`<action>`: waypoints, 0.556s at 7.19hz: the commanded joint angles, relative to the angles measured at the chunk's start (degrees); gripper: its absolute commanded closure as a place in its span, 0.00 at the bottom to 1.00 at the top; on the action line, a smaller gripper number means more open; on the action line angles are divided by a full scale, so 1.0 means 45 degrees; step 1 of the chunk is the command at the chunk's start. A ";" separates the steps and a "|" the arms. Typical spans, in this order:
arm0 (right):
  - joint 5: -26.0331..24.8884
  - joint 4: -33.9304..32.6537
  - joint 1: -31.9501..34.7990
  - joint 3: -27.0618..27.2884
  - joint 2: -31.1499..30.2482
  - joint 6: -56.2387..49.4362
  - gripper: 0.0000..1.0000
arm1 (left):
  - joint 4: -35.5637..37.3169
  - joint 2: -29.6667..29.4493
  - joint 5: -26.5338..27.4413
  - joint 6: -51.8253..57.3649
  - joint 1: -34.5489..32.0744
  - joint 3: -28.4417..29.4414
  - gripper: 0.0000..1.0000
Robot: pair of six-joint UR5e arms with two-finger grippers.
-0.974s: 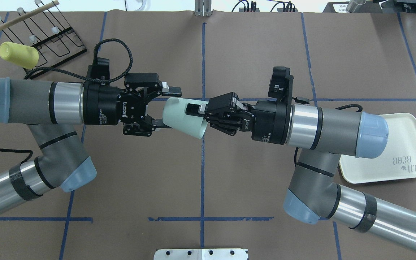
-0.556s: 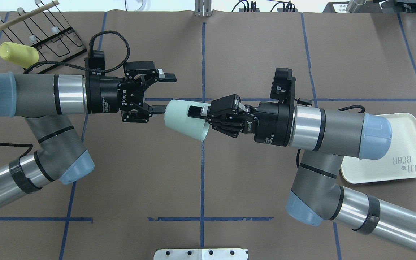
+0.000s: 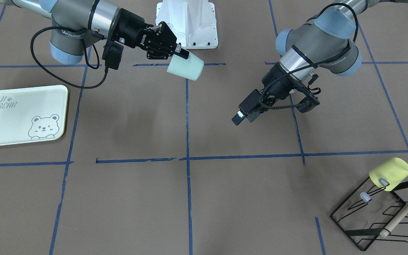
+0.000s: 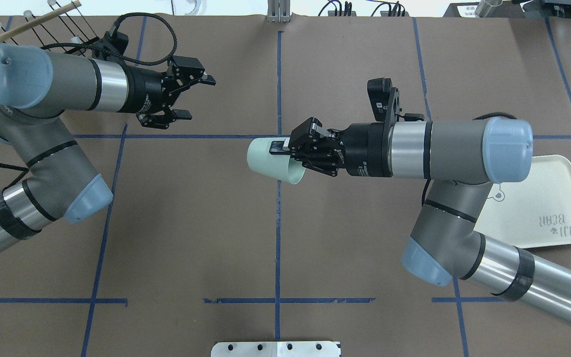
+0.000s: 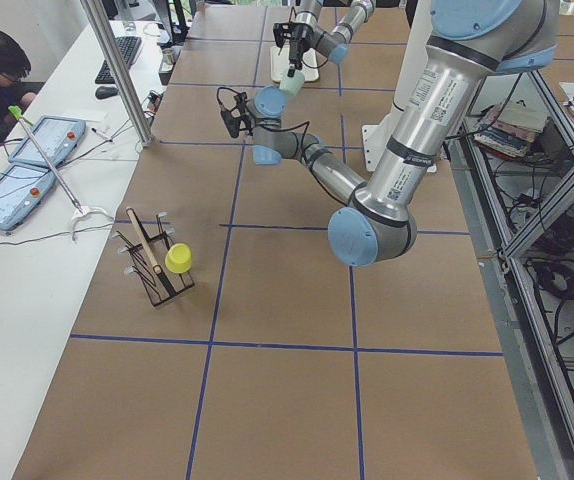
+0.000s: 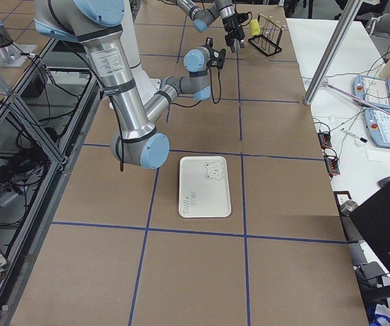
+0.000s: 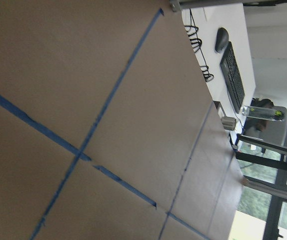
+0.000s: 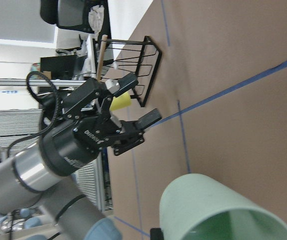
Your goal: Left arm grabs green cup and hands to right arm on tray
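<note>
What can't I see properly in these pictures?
Yellow cup: overhead view, the left arm covers it.
Tray: overhead view, the right arm hides most of its bear drawing.
Green cup: left side view, too small for detail.
Left gripper: out of its wrist view's frame.

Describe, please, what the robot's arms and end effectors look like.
The left arm and right arm are grey tubes with silver bands, pale-blue joint caps, black tape rings. The left end effector and right end effector are black, two-fingered, white-lettered, with black cables.
</note>
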 commanded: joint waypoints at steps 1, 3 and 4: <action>0.1330 -0.6307 0.0790 0.1423 0.0069 -0.2891 1.00 | 0.6003 0.0846 0.0008 0.5242 -0.0202 -0.2471 0.00; 0.1410 -1.3162 0.1238 0.3122 0.0225 -0.6969 1.00 | 1.1532 0.1241 0.0008 1.0143 -0.0241 -0.4955 0.00; 0.1410 -1.5963 0.1763 0.3904 0.0206 -0.9293 1.00 | 1.2720 0.1783 0.0008 1.2024 -0.0473 -0.5836 0.00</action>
